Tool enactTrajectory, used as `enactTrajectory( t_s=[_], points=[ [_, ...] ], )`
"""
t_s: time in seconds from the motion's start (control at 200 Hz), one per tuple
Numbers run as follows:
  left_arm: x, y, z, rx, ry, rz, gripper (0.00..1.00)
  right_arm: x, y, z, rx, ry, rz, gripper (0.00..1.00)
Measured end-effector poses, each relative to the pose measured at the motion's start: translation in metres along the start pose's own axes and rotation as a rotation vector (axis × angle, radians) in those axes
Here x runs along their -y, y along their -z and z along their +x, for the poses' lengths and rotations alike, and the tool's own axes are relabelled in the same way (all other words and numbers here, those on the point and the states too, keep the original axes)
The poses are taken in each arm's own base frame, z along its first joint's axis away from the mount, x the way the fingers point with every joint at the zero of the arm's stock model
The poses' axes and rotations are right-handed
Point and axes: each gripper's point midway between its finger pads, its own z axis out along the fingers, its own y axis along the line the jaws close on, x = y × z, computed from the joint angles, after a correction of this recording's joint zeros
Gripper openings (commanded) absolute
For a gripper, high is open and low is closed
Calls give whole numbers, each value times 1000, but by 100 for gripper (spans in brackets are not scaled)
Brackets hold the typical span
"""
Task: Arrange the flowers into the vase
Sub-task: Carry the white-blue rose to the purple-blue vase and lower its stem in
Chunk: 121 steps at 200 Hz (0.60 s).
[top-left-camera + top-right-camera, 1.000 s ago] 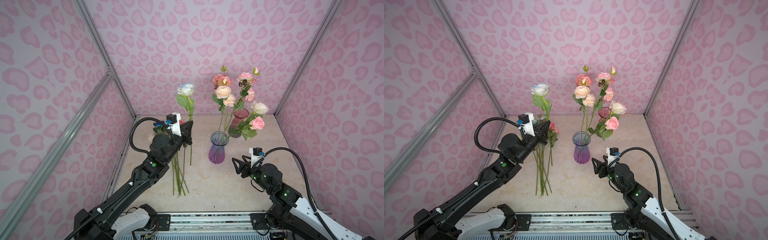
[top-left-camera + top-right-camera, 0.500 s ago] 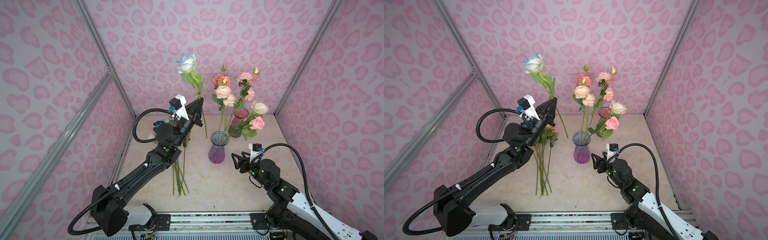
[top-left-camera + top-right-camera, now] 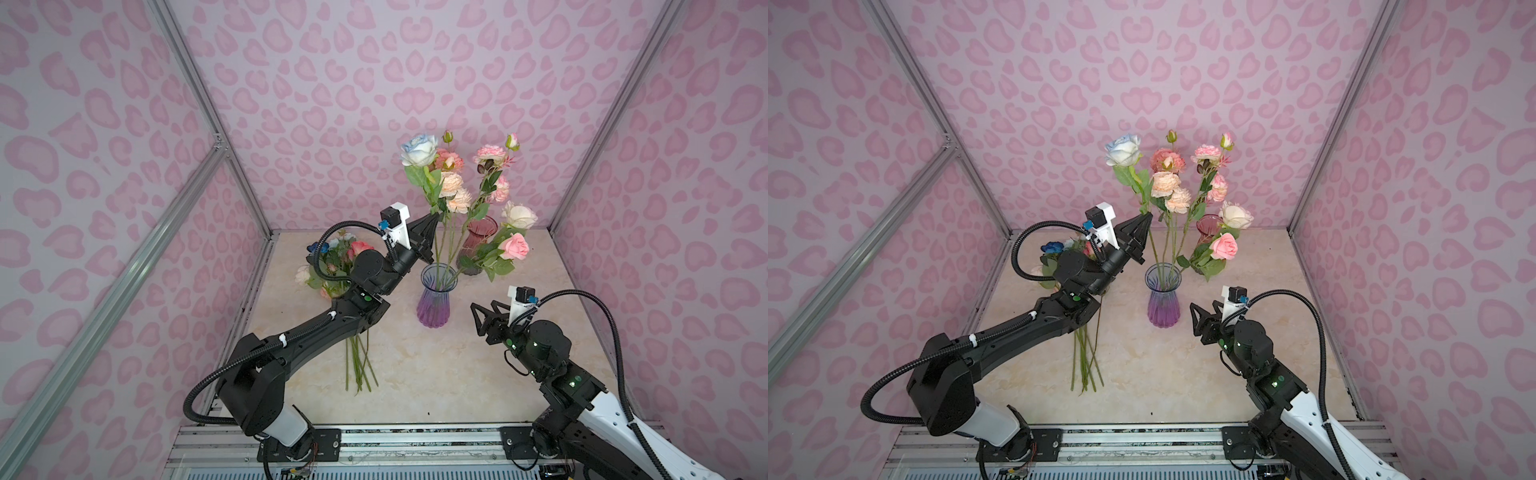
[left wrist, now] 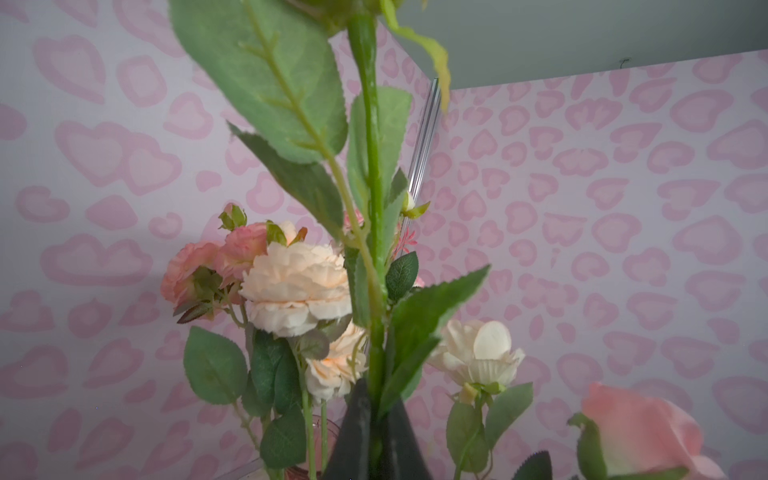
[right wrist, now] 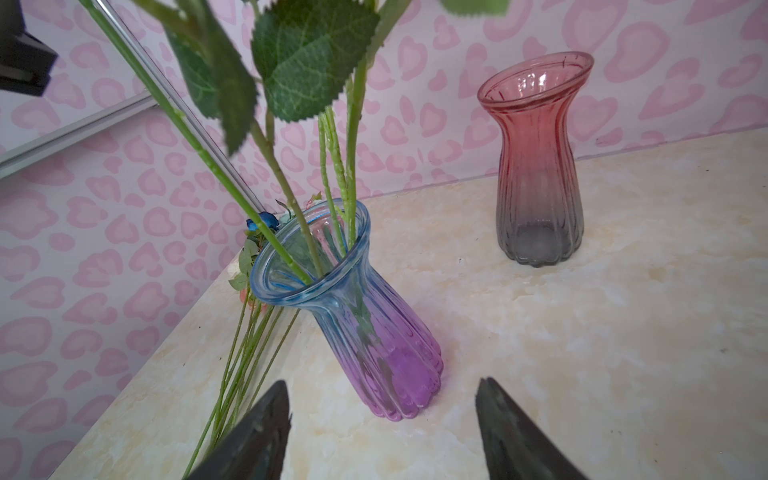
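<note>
Since a second ago my left arm has swung the pale blue rose (image 3: 419, 149) up from beside the loose flowers (image 3: 332, 259) and across to the vase (image 3: 434, 305); my right arm has barely shifted.

At the far left the unplaced flowers lie on the table (image 3: 415, 374), blooms toward the back wall and stems toward me. My left arm reaches over them, stretched forward and angled upward. My left gripper (image 3: 432, 219) is pressed together on the rose's stem (image 4: 376, 291) just under its leaves. The bloom stands high, to the left of the peach and pink blooms (image 3: 453, 191) already in the vase.

In the right wrist view the slanted stem enters the vase mouth (image 5: 309, 245) and leans on the near inside of the rim. So I judge that I am partway through inserting this flower. Next I should lower it, straighten it so the end slides down the neck, then let go.

Behind the vase, the red vase (image 5: 536, 166) stands empty. On the right, my right gripper (image 3: 484, 318) hovers well above the table with its jaws spread, holding nothing, aimed at the vase's base and ready to steady it.
</note>
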Motion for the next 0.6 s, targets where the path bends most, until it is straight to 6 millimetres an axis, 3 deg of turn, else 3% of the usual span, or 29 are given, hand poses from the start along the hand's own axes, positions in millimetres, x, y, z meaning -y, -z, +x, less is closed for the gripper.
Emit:
enactTrajectory(
  t_s=[0.145,0.47,0.605],
  points=[
    [-6,9,23,-49,3,-21,3,2,1,2,-3,3,4,72],
    [-10,19,38,-86,16,-39,6,6,-2,12,-26,4,15,71],
    [-9,19,42,-95,24,-36,15,7,-3,14,-32,4,17,72]
  ],
)
